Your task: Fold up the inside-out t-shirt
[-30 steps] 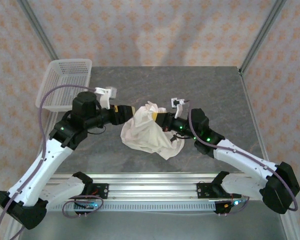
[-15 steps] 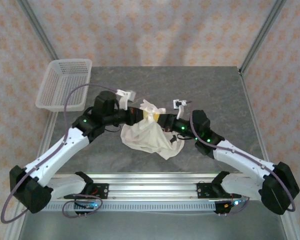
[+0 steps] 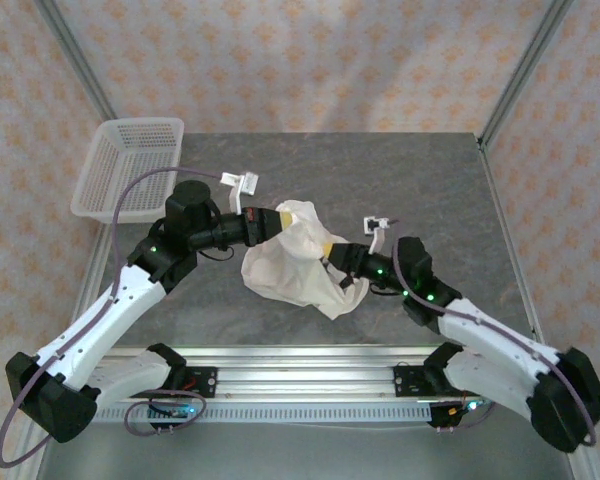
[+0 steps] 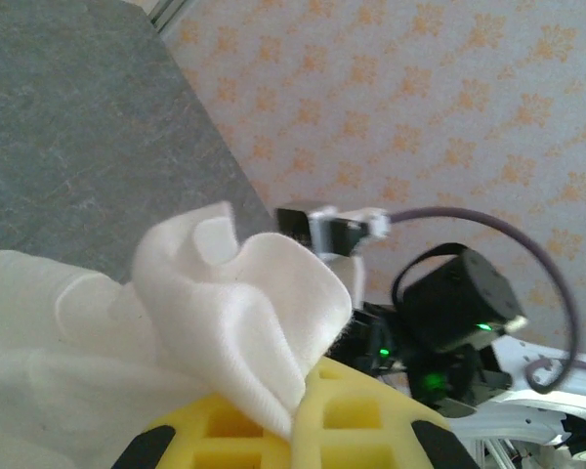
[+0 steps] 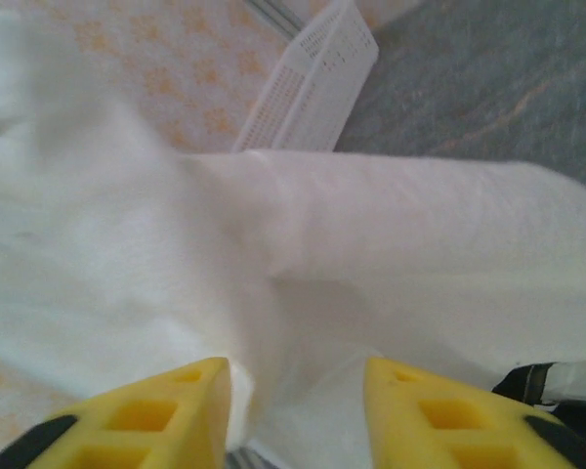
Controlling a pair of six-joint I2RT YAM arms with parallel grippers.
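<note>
Left jaws: the left gripper [image 3: 272, 222] is closed, its yellow pads pinching a raised fold of the inside-out t-shirt [image 3: 290, 265]; in the left wrist view the cloth stands up out of the pinch.
Right jaws: the right gripper [image 5: 295, 381] stands partly open, and cloth lies across the gap between its yellow fingers [image 5: 156, 410] without being pinched.
Shirt from the left jaws: the bulk hangs away toward 4 o'clock in the top view.
Shirt from the right jaws: the bulk lies toward 8 o'clock, touching the fingers.
Shirt position: a crumpled heap near the middle of the grey table [image 3: 430, 180], its top lifted, its lower part resting on the surface.
Long axis: roughly 11 o'clock to 5 o'clock, from the lifted peak down to a tail near the front edge.
Nearer arm: both reach the heap, and the left alone has a hold.
Judgement: the shirt looks far from folded. Spreading it probably needs a second hold on the right flank.
Basket: the white mesh basket [image 3: 130, 170] sits well apart at 10 o'clock.
</note>
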